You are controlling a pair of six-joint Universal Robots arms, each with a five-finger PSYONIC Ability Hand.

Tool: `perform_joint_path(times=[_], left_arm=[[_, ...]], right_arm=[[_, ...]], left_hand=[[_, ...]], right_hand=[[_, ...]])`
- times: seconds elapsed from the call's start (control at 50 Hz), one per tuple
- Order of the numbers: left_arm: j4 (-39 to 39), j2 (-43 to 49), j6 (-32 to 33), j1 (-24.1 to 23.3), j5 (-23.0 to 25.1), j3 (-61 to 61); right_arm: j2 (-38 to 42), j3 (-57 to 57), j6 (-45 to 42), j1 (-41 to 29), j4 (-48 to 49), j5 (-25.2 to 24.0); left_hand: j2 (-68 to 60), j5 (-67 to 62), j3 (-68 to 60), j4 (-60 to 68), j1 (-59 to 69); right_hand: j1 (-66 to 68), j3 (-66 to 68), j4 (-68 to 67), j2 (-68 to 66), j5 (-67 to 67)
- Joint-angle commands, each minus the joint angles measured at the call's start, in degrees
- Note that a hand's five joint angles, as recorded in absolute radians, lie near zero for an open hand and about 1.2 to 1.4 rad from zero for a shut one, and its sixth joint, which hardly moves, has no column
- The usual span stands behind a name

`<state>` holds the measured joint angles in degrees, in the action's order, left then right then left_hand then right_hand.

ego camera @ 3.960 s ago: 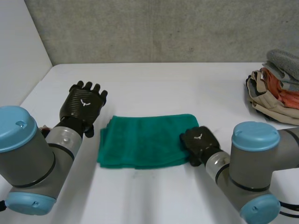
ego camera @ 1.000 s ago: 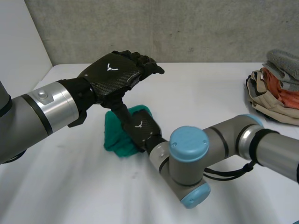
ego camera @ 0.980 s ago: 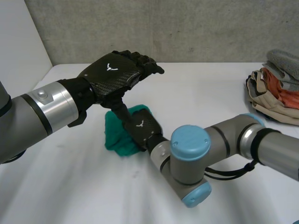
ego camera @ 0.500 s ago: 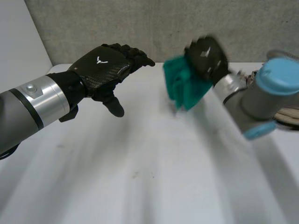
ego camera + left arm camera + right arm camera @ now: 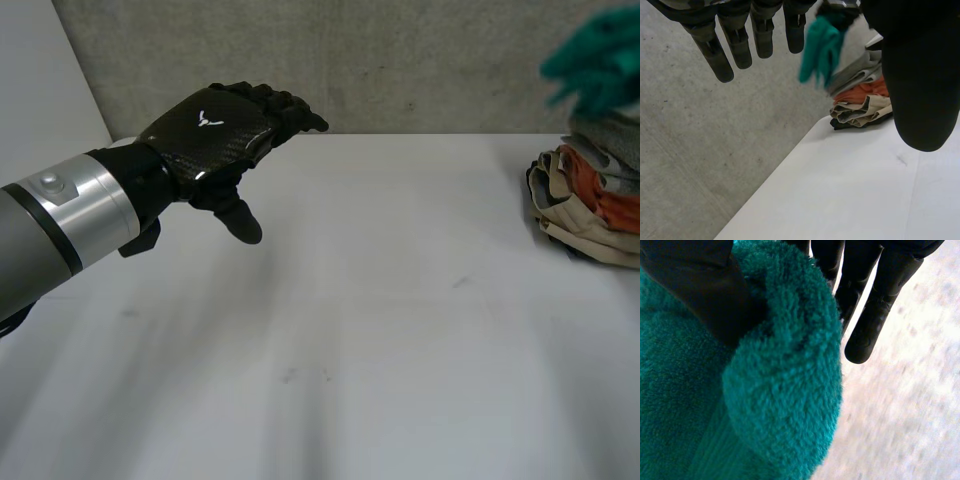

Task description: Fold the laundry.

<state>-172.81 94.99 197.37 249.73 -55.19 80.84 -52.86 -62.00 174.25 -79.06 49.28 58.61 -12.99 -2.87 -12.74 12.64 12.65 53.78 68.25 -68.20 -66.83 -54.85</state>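
Observation:
The folded green towel (image 5: 598,62) hangs in the air at the far right, above the pile of clothes (image 5: 590,205). In the right wrist view my right hand (image 5: 692,282) is shut on the green towel (image 5: 782,390), the thumb pressing the thick fold against the fingers (image 5: 875,310). The left wrist view shows the towel (image 5: 820,45) dangling over the pile (image 5: 860,102). My left hand (image 5: 215,130) hovers above the table's left side, open, fingers straight and holding nothing; its fingers (image 5: 740,37) and thumb stand wide apart.
The pile of folded clothes, beige, orange and grey, lies at the right edge of the white table (image 5: 380,330). A grey wall (image 5: 400,60) stands behind the table's far edge.
My right hand has carried the green towel from beside the left hand up and to the right, over the pile of clothes. The left hand has barely moved.

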Motion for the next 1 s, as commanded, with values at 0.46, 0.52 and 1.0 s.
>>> perform_joint_path(times=[0.46, 0.52, 1.0], left_arm=[[-0.16, 0.64, -0.15, -0.47, -0.18, 0.72], [-0.16, 0.73, -0.15, -0.56, -0.36, 0.72], [-0.07, -0.06, -0.15, -0.74, -0.53, 0.89]], right_arm=[[4.70, -16.23, 0.04, 15.61, 6.01, -16.07], [3.91, -16.14, 0.13, 15.61, 3.82, -14.84], [-14.90, -16.60, -16.99, 31.42, -39.68, 2.54]], left_hand=[[-2.27, -2.39, -2.52, 2.62, 2.61], [-2.27, -2.39, -2.52, 2.62, 2.61], [-2.10, -2.22, -2.35, 2.45, 2.44]], right_hand=[[26.22, 11.75, -11.80, -13.17, -15.15], [23.29, 8.81, -8.86, -10.23, -12.22], [-43.78, -58.25, 58.20, 56.83, 54.85]])
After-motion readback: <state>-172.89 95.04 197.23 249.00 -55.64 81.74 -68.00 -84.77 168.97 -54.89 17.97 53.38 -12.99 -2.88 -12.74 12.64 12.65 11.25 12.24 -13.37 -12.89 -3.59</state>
